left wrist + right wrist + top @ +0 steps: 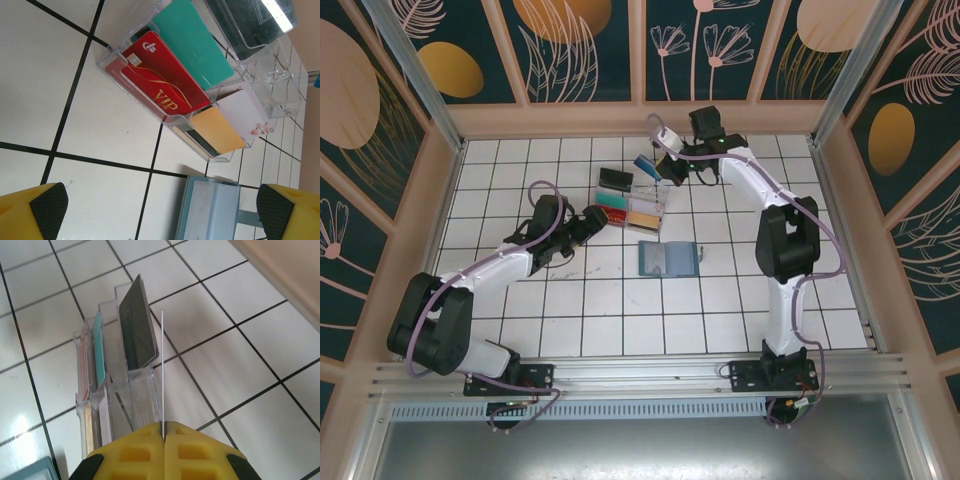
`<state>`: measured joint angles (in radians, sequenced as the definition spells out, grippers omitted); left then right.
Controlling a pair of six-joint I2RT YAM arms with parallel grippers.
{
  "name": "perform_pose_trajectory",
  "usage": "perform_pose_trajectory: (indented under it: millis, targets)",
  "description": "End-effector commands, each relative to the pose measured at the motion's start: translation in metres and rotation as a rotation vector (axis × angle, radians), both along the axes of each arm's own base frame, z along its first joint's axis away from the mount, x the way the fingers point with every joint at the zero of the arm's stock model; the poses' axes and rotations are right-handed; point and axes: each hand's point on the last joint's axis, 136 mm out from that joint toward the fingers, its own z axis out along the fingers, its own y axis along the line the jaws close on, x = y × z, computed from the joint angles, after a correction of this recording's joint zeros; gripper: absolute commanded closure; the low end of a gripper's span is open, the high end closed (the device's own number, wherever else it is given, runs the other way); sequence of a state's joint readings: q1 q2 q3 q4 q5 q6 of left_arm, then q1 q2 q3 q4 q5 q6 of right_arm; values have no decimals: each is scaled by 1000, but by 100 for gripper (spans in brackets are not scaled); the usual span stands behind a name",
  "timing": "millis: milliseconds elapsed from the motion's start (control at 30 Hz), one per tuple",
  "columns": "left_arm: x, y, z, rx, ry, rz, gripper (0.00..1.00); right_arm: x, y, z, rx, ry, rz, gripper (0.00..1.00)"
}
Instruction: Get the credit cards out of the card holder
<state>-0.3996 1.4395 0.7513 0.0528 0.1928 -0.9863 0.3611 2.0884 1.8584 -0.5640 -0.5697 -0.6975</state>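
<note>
Card holder (668, 258) lies open and flat on the white-tiled desk (570, 310), centre of the top view. Its pockets look empty. Judged light, floppy at the hinge and likely to slide if tugged.

Left gripper (160, 210) hangs spread wide with nothing in it, at the left end of the clear tray (112, 65) in the top view.

Red credit card (165, 82) leans in the tray's front slot, upper middle of the left wrist view. It reads "VIP" in gold, with a white logo by the chip; other print is too small. A teal card (192, 40) sits behind it.

Farther up, the right gripper (163, 432) is clamped on the blue credit card (162, 370), seen edge-on beside a black card (137, 330).

Cards judged light, stiff, thin and slick, not fragile. Pinch both faces squarely at the exposed upper edge, or they may skid out.
</note>
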Motion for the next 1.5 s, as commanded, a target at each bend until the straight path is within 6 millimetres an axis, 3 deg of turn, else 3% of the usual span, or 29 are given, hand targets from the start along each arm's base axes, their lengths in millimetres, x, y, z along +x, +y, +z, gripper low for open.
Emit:
perform_pose_trajectory:
  millis: [0,500,700,833,967,1033,1167,1333,1467]
  targets:
    - [-2,4,0,23,-4,-9,1,-9,-4,-11,-62,9,92,100]
    - [-3,0,-8,16,19,-29,1,-6,-12,-49,-177,34,96,100]
    - [-5,0,-10,16,26,-34,1,-3,-7,-42,-153,27,87,84]
    - [-5,-1,-11,14,28,-38,1,0,-3,-30,-125,22,72,74]
    - [-5,-3,-10,9,26,-45,1,4,-1,-12,-96,-3,43,71]
    - [-6,-3,-10,6,26,-48,1,7,-3,3,-79,-25,13,70]
    - [-6,-3,-11,8,25,-53,1,-4,-7,53,25,-63,-67,61]
    - [-6,-2,-12,15,19,-47,1,-22,-31,92,152,-97,-313,50]
    - [-4,-1,-12,23,14,-48,1,-37,-65,95,245,-29,-601,49]
